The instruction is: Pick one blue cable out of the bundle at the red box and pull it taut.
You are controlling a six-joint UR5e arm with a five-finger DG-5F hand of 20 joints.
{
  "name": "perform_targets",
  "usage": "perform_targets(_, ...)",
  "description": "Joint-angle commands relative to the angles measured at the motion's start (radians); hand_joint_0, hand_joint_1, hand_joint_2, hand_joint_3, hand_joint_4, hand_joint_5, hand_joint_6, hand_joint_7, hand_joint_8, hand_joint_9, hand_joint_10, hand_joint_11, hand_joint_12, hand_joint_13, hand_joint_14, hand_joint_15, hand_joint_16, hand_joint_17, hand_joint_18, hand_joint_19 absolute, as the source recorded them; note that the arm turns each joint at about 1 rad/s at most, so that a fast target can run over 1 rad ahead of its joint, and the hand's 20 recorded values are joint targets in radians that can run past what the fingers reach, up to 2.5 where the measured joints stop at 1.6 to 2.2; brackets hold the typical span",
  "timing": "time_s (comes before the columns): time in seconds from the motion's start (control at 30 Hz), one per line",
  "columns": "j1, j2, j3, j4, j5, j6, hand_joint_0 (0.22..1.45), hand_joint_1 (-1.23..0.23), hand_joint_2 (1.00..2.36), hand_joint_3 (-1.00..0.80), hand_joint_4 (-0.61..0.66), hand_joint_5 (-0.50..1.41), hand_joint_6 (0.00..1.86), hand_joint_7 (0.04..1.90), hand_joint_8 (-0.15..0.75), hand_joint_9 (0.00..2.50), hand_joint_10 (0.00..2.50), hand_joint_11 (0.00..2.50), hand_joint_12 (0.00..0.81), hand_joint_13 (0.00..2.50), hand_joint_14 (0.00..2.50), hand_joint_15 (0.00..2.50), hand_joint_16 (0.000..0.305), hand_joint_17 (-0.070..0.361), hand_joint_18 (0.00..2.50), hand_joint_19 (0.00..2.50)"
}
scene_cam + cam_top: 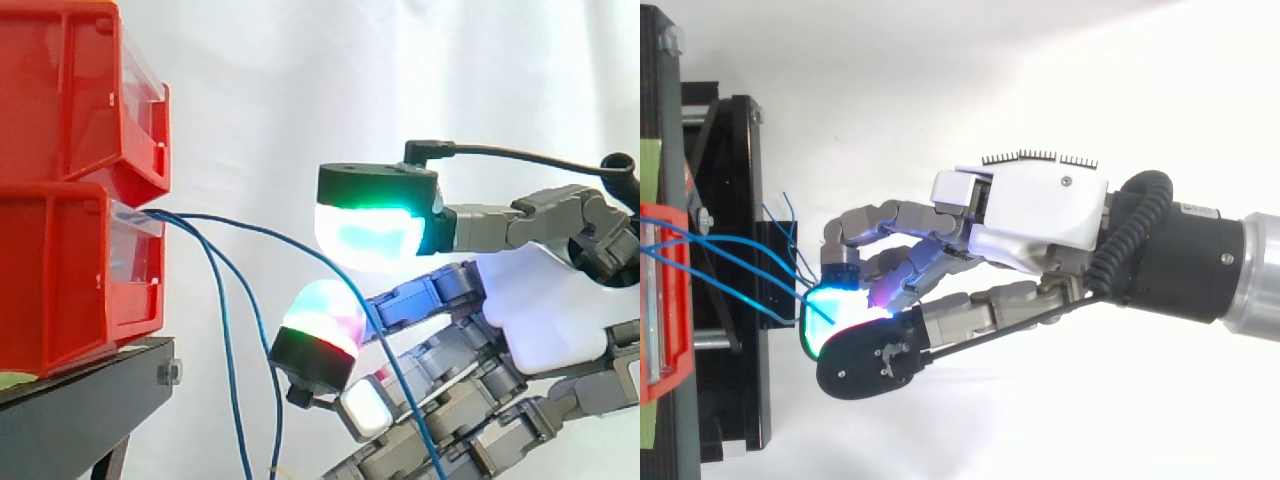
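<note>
Several thin blue cables leave the lower red bin [60,280] at its clear front. One blue cable [260,238] arcs slackly to the right and passes between the hand's glowing thumb pad [370,235] and a red-green finger pad [320,318], then runs down across the fingers to the bottom edge. The hand [1040,215] reaches in from the right with fingers curled, thumb and finger not yet pinching that cable. From above, the same cable [740,262] runs from the red bin [660,300] to the cyan glow at the fingertips. Two other blue cables [228,340] hang loose.
A second red bin [70,90] is stacked on top of the lower one. Both rest on a black stand [80,410], whose frame [740,200] lies just left of the fingertips. Loose cable ends [780,205] stick up near the stand. A white curtain is behind.
</note>
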Motion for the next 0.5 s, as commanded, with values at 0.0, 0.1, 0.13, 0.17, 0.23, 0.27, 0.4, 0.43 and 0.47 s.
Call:
perform_targets(0.0,0.000,0.000,-0.001,0.000,-0.001,0.000,0.54,-0.60,1.01,-0.38,0.10,-0.05,0.50,1.27,0.253,0.88,0.02,0.62,0.388,0.37,0.00,0.14,0.055,0.124,0.44,0.38)
perform_targets(0.1,0.000,0.000,0.001,0.000,0.001,0.000,0.53,-0.60,1.01,-0.38,0.11,-0.05,0.50,1.24,0.253,0.87,0.02,0.60,0.389,0.37,0.01,0.13,0.056,0.125,0.44,0.38)
perform_targets(0.13,0.000,0.000,0.001,0.000,0.004,0.000,0.53,-0.60,1.01,-0.39,0.12,-0.05,0.50,1.24,0.253,0.87,0.02,0.61,0.389,0.37,0.00,0.14,0.056,0.125,0.44,0.38)
perform_targets(0.17,0.000,0.000,0.001,0.000,0.004,0.000,0.53,-0.60,1.01,-0.39,0.10,-0.05,0.50,1.24,0.253,0.87,0.02,0.61,0.390,0.37,0.00,0.14,0.056,0.125,0.43,0.38)
perform_targets(0.23,0.000,0.000,-0.001,0.002,0.004,-0.001,0.54,-0.62,1.01,-0.36,0.07,-0.05,0.50,1.28,0.253,0.87,0.02,0.62,0.387,0.37,0.00,0.13,0.055,0.124,0.43,0.39)
perform_targets(0.27,0.000,0.000,-0.001,0.002,0.004,-0.001,0.55,-0.64,1.01,-0.34,0.06,-0.05,0.50,1.33,0.253,0.87,0.02,0.61,0.385,0.37,0.00,0.14,0.055,0.123,0.43,0.39)
perform_targets(0.4,0.000,0.000,-0.001,0.003,0.004,-0.001,0.56,-0.68,1.01,-0.28,0.04,-0.05,0.50,1.41,0.256,0.87,0.02,0.63,0.382,0.37,0.00,0.14,0.054,0.121,0.43,0.39)
perform_targets(0.43,0.000,0.000,-0.001,0.002,0.004,-0.001,0.56,-0.69,1.01,-0.26,0.03,-0.05,0.50,1.43,0.254,0.86,0.02,0.63,0.382,0.37,0.01,0.14,0.054,0.121,0.44,0.38)
perform_targets(0.47,0.000,0.000,-0.001,0.002,0.004,-0.001,0.56,-0.69,1.01,-0.25,0.04,-0.05,0.50,1.45,0.261,0.87,0.01,0.63,0.389,0.37,0.00,0.14,0.055,0.124,0.45,0.37)
